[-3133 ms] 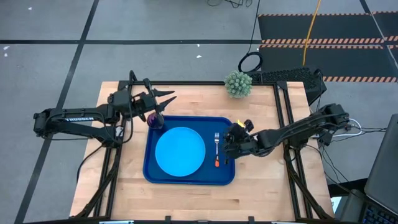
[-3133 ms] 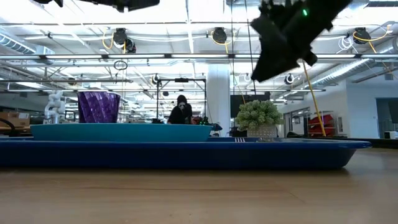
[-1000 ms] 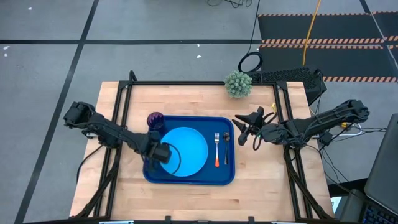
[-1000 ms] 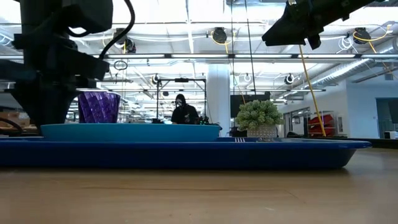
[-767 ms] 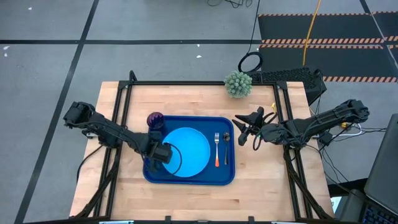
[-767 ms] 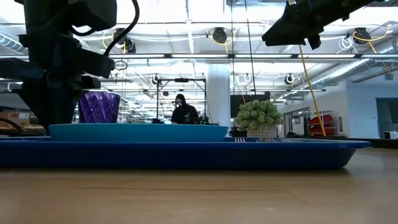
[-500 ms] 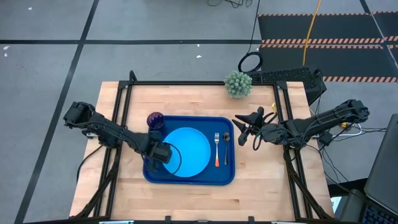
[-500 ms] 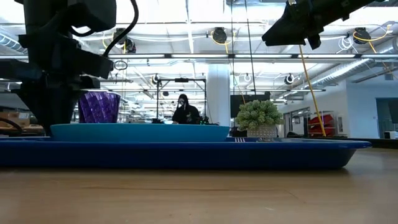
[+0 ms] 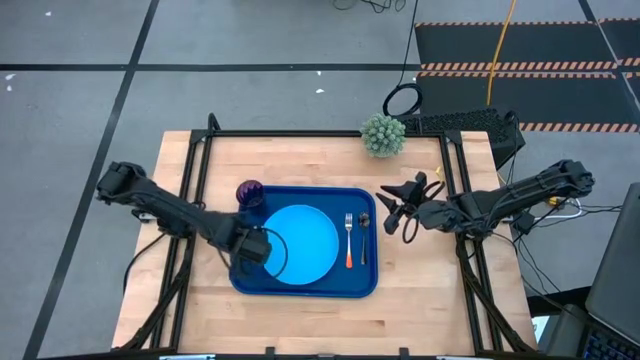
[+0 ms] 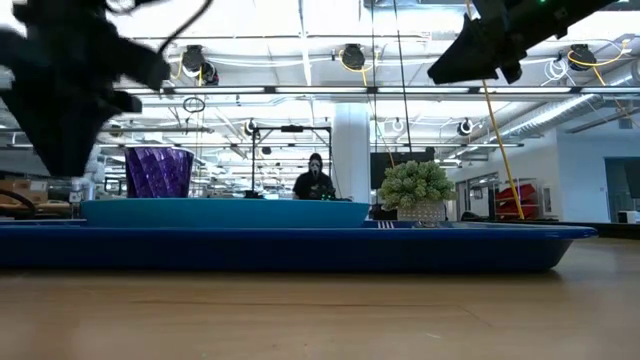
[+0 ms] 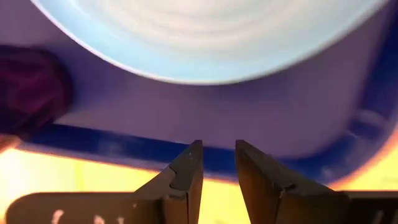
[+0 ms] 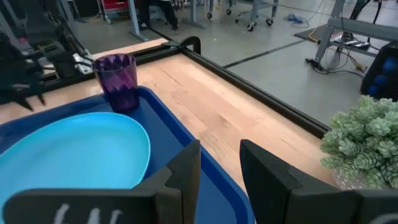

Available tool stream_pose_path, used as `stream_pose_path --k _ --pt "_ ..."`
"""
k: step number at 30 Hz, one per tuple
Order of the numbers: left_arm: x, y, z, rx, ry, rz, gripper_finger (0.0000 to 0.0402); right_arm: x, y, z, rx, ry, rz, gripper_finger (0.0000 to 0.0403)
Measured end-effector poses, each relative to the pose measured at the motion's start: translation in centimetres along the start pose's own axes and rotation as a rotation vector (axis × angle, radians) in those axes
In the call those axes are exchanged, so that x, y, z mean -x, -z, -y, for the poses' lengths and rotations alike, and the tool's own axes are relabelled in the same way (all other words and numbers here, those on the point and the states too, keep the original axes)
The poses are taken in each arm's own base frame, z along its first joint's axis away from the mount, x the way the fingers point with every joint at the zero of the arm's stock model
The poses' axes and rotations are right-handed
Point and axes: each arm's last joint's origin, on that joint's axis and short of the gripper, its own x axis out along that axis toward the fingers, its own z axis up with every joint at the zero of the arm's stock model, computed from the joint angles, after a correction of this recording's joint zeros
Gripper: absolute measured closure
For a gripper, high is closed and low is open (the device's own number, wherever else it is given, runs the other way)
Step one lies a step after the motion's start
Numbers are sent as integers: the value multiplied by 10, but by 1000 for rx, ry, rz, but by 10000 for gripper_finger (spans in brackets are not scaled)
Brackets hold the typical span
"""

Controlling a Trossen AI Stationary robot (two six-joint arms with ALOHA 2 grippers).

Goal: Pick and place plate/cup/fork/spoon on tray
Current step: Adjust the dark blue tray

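Observation:
The dark blue tray lies on the wooden table. On it lie the light-blue plate, the orange-handled fork and the dark spoon. The purple cup stands upright in the tray's far left corner. My left gripper hangs over the tray's left rim, just beside the plate's left edge, with its fingers a little apart and empty. My right gripper hovers above the table at the tray's far right corner, slightly open and empty.
A small potted plant stands at the table's far edge, right of centre. Black frame rails run along the table's edges. Bare wood lies in front of the tray and to its left. A person stands far off in the room.
The plate has slid a little toward the tray's right side and now lies still. My left gripper has then drawn back from the plate toward the table's left edge and risen. My right gripper has risen and drawn back from the tray's right side.

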Motion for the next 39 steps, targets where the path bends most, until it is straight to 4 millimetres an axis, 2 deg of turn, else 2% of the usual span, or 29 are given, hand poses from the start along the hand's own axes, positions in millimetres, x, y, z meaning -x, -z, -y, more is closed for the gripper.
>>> stream_pose_path --k 3,6,19,26,39 --pt "11 6 4 10 13 -50 305 1 -1 1 -2 0 3 298" --pt "12 18 7 3 -19 -135 305 2 -1 2 -5 -1 5 298" --pt "-22 47 10 -20 6 -303 305 2 -1 2 -5 -5 3 298" --pt "-35 44 15 -40 87 -236 305 2 -1 2 -5 -6 3 298" --pt "-37 32 23 -56 163 -100 305 2 -1 2 -5 -6 3 298"
